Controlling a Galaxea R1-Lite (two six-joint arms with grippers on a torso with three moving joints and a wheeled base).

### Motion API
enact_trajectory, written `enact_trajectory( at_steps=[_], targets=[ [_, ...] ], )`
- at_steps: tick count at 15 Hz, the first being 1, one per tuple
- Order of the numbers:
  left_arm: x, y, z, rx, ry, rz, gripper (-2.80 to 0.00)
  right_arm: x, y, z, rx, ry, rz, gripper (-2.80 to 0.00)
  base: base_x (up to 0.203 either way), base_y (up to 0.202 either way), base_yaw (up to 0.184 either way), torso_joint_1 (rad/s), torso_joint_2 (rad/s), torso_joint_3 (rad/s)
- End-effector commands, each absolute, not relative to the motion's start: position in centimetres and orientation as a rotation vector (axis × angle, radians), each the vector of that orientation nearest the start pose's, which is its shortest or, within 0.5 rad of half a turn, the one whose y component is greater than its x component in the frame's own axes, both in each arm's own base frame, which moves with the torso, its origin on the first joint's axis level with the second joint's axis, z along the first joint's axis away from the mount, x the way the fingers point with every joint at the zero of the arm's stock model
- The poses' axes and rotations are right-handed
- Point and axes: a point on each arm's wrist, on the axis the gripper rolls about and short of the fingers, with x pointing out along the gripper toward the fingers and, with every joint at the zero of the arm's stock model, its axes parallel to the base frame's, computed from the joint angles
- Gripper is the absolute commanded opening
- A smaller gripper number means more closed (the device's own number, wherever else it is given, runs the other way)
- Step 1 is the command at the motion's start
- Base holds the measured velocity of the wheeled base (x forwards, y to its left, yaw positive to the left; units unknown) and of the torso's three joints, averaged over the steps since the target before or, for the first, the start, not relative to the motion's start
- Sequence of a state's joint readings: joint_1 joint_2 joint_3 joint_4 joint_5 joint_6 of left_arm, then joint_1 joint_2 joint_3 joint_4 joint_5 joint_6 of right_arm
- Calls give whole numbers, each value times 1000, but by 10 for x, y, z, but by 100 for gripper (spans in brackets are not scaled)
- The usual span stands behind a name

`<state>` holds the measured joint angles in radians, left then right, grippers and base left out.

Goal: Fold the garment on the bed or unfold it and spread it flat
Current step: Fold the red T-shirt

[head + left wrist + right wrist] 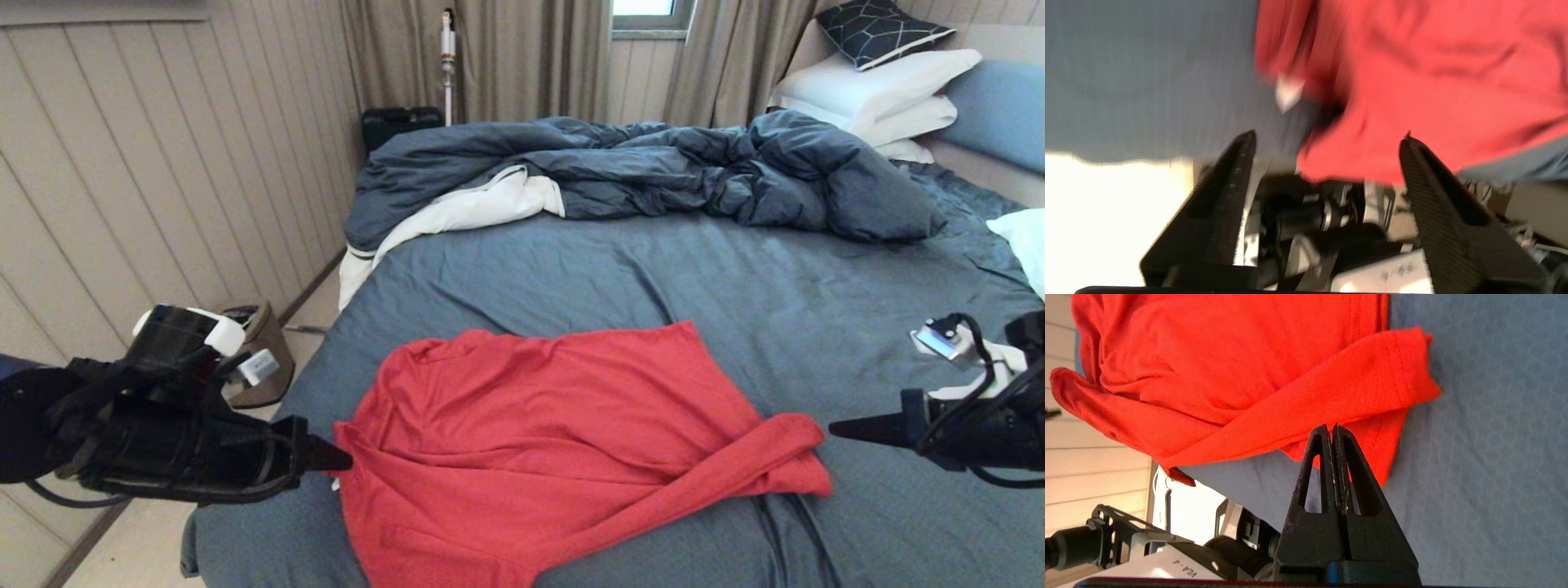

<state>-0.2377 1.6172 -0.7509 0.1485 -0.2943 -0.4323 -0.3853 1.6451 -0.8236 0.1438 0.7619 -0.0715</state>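
The garment's (555, 457) near edge runs off the head view.

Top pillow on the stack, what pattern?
Dark pillow with thin white geometric lines; head view.

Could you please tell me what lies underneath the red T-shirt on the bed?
The red T-shirt lies directly on the bed's blue-grey sheet. Whatever the cloth covers, including any print, is hidden.

From the head you look forward and down across the bed (816, 327) toward the pillows (878, 86). Each wrist camera sits close behind its fingers, low over the sheet. All three views share the red shirt (531, 441) (1433, 81) (1229, 367).
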Motion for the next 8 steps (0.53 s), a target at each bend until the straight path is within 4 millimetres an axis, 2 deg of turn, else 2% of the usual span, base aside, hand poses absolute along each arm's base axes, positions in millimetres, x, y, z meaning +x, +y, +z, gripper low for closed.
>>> enact_trajectory(
  at_steps=[1,4,8],
  targets=[
    [206,-56,132,-417,1104,-258,0,240,-82,143,464,798,376,-280,0,0,0,0,0,0],
    [178,-50,112,-413,1167,-238,0,240,-82,149,465,786,369,-280,0,0,0,0,0,0],
    [160,-45,81,-362,1187,-267,0,244,-96,159,524,787,300,-280,0,0,0,0,0,0]
  ],
)
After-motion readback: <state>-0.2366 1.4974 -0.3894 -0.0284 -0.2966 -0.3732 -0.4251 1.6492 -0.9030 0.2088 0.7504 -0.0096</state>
